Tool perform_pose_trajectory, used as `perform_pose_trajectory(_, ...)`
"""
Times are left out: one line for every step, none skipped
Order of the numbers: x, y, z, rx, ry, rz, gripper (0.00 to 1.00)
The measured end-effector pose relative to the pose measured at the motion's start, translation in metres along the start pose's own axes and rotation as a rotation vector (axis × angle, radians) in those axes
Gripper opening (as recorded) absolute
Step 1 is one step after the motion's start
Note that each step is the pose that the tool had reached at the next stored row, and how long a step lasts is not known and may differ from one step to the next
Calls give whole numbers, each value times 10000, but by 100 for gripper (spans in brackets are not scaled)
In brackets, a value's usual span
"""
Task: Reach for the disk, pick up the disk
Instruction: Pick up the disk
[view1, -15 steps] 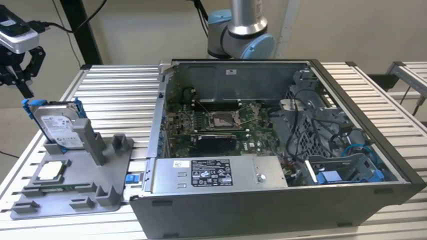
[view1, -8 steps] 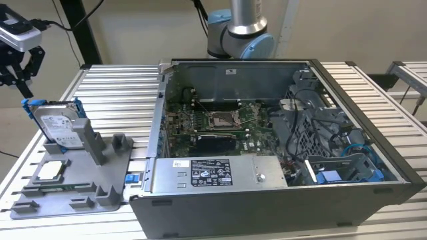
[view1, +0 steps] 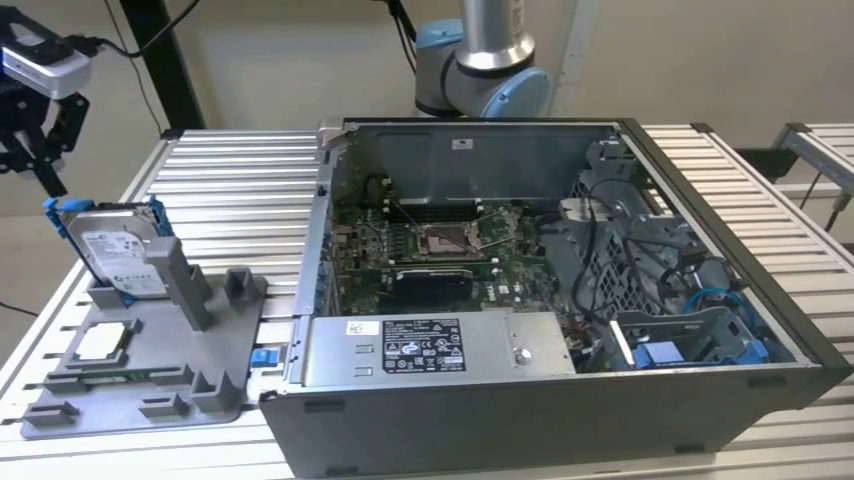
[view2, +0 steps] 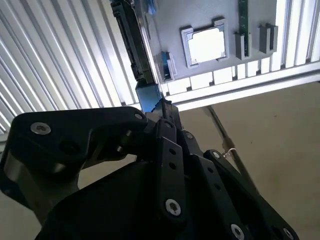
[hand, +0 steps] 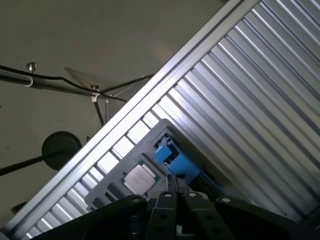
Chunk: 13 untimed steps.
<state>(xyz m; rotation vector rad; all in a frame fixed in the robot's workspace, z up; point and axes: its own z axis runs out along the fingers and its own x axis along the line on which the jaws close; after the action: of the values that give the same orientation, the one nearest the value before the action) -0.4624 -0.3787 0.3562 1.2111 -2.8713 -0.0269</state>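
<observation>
The disk (view1: 118, 250) stands on edge in a grey plastic fixture (view1: 214, 345) at the exterior view's left, its white label facing the camera and blue rails on its sides. My gripper (view1: 51, 182) hangs just above and to the left of the disk's top corner, not touching it. In the second wrist view the disk's dark edge (view2: 131, 45) and a blue rail end (view2: 148, 97) lie just beyond the gripper (view2: 162, 106). In the first wrist view the blue rail (hand: 175, 160) sits right ahead of the gripper (hand: 175, 186). The fingers look shut, with nothing between them.
A small square silver chip (view1: 107, 342) lies in the fixture in front of the disk. An open computer case (view1: 534, 300) stands to the exterior view's right of the fixture. The slatted metal table (view1: 227, 170) ends just left of the fixture, with floor beyond.
</observation>
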Motion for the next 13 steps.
perform_pose_trajectory(0,0,0,2,4,-137,0)
perform_pose_trajectory(0,0,0,4,7,-273,0)
perform_pose_trajectory(0,0,0,7,11,-418,0)
perform_pose_trajectory(0,0,0,10,15,-575,0)
perform_pose_trajectory(0,0,0,12,19,-733,0)
perform_pose_trajectory(0,0,0,15,23,-905,0)
perform_pose_trajectory(0,0,0,18,28,-1078,0)
perform_pose_trajectory(0,0,0,20,32,-1238,0)
perform_pose_trajectory(0,0,0,23,36,-1394,0)
perform_pose_trajectory(0,0,0,25,40,-1550,0)
perform_pose_trajectory(0,0,0,28,44,-1704,0)
perform_pose_trajectory(0,0,0,31,48,-1869,0)
perform_pose_trajectory(0,0,0,33,52,-2022,0)
